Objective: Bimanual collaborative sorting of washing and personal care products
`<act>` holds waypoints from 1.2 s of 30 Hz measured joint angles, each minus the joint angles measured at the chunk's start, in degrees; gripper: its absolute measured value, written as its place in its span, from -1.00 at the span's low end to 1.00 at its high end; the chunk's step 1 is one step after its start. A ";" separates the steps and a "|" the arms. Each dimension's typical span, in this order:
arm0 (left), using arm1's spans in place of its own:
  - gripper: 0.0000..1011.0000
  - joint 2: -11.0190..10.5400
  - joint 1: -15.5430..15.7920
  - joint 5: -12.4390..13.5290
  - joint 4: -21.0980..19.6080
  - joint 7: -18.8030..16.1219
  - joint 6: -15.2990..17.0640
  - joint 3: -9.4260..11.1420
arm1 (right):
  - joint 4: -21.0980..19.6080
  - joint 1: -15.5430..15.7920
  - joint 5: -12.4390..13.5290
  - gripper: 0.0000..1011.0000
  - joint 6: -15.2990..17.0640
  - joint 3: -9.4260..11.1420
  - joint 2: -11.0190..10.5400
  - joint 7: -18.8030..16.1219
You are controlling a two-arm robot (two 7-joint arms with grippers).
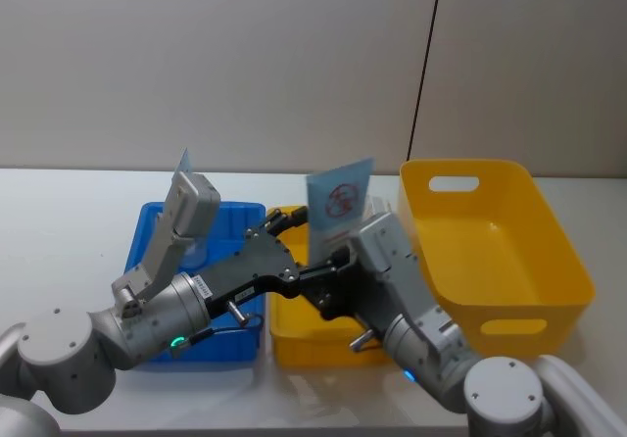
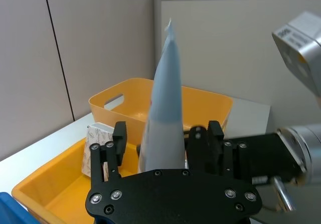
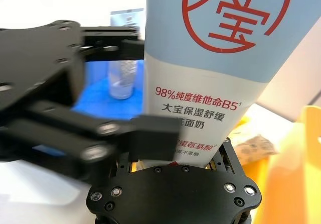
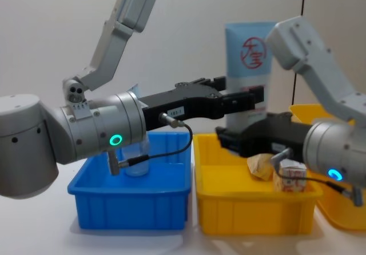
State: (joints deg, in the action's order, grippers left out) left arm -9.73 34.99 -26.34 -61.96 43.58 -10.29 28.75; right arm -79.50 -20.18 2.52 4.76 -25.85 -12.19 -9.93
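Nearest us, by the front edge of the table (image 1: 59, 212), a blue bin (image 4: 128, 206) and a small yellow bin (image 4: 251, 209) sit side by side, and a white carton (image 4: 290, 175) with red print stands in the yellow one. Above that bin the right gripper (image 4: 249, 126) is clamped on the lower end of a pale blue tube (image 4: 247, 78). The tube stands upright, its long axis vertical and its flat crimped end uppermost, with a red circular logo on its face. The left gripper (image 2: 166, 133) reaches in from the blue-bin side, higher on the tube, with its fingers spread either side of the body and not pinching. We judge this a handover: the left gripper has just let go. Farther right sits a large yellow bin (image 1: 490, 251).
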 joint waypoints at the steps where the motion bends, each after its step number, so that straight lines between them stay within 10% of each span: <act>1: 0.88 0.00 0.00 0.00 0.01 0.00 0.00 0.00 | -0.03 0.03 -0.08 0.18 -0.12 0.29 -0.02 0.29; 22: 0.98 0.00 0.00 0.00 0.03 -0.02 0.00 0.00 | -1.50 -0.23 -2.53 0.18 -3.04 8.91 -1.43 9.85; 36: 0.98 -0.01 0.00 0.00 0.03 -0.02 0.00 0.00 | -3.56 0.08 -0.98 0.18 4.43 15.55 -2.60 12.52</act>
State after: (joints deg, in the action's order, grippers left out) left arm -9.74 34.99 -26.34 -61.94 43.56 -10.29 28.75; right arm -83.07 -20.10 1.53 9.20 -10.29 -14.79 2.59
